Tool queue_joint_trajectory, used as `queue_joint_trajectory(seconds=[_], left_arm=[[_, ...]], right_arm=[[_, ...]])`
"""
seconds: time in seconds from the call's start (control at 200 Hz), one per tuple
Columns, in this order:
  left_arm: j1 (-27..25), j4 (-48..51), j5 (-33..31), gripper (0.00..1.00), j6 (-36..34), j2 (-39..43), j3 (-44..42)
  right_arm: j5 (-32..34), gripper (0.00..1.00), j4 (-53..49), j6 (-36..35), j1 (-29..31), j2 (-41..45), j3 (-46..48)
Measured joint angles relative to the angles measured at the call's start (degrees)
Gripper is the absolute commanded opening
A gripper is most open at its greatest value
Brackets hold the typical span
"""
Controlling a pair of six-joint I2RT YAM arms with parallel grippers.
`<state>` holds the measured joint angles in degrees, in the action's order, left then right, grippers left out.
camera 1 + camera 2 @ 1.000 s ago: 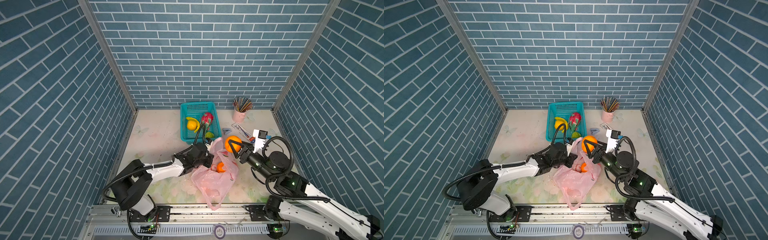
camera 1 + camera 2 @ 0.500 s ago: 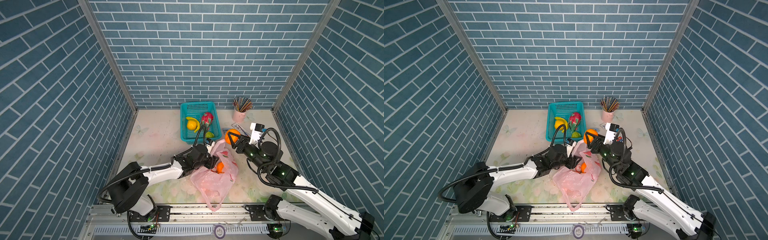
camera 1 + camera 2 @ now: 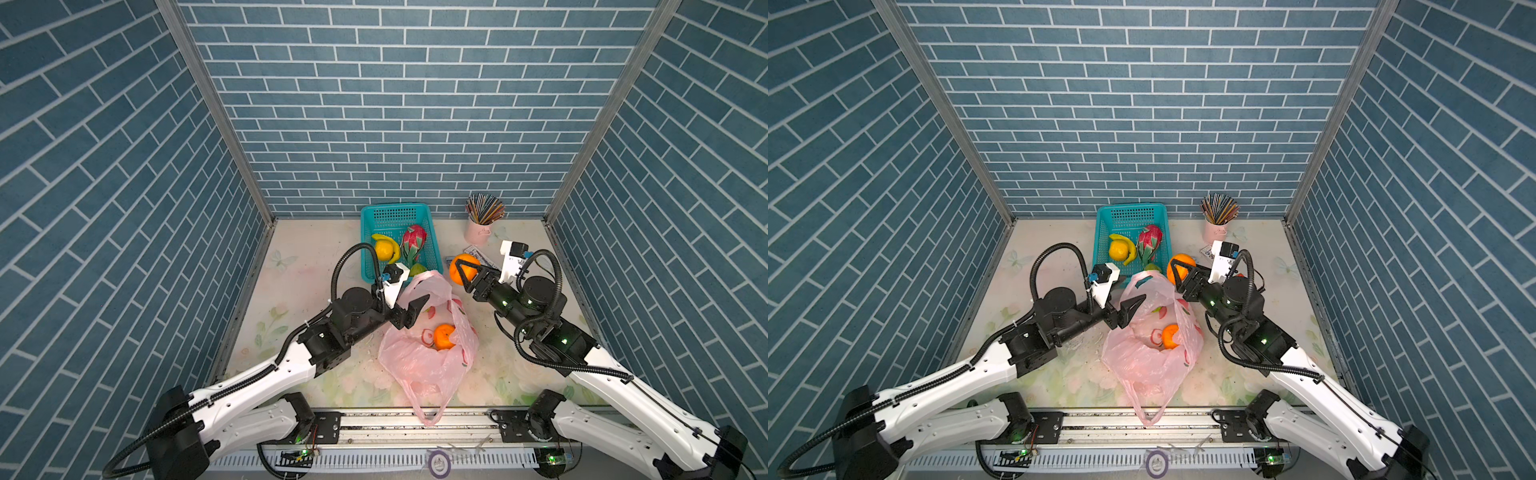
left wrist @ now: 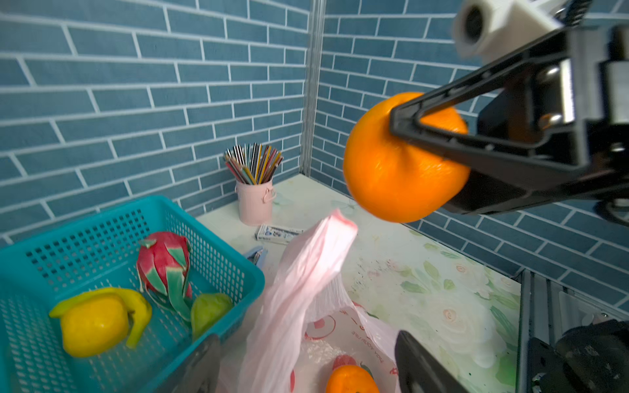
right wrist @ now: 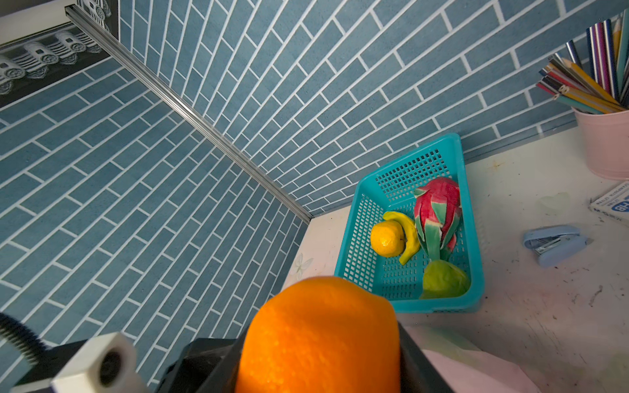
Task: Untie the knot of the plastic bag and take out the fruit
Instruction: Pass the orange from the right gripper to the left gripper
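Blue brick walls are closing in a flowery tabletop. The open bag is lying there with one orange inside. The right gripper is squeezing another orange near the basket. Only the right wrist view is showing the whole stapler. The left gripper, shut before, is gaping.

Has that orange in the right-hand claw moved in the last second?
Yes. The orange in the right claw has shifted slightly toward the back wall, closer to the pink pencil cup and beside the near end of the teal basket.
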<state>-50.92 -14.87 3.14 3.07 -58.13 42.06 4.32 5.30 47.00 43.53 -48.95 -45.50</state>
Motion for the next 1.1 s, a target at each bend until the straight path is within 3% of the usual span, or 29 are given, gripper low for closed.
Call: queue_joint_trajectory(seconds=[0.405, 0.81, 0.875, 1.015, 1.1], left_arm=[[0.9, 0.2, 9.9, 0.87, -25.8, -5.7, 11.7], [2.8, 1.3, 20.7, 0.86, -34.7, -16.7, 21.2], [2.8, 1.4, 21.9, 0.82, -35.1, -18.0, 22.5], [2.8, 2.1, 24.0, 0.64, -35.8, -20.3, 24.9], [2.8, 2.5, 24.4, 0.61, -35.8, -20.7, 25.4]], right_arm=[[-5.3, 0.56, 2.0, 0.3, -0.5, 0.7, 0.0], [-10.8, 0.55, 5.6, 0.2, -0.9, 1.2, 0.0], [-11.3, 0.55, 6.0, 0.1, -0.9, 1.1, -0.2], [-11.7, 0.55, 6.3, 0.1, -1.1, 0.8, -0.9], [-11.6, 0.56, 6.3, -0.1, -1.3, 0.8, -0.9]])
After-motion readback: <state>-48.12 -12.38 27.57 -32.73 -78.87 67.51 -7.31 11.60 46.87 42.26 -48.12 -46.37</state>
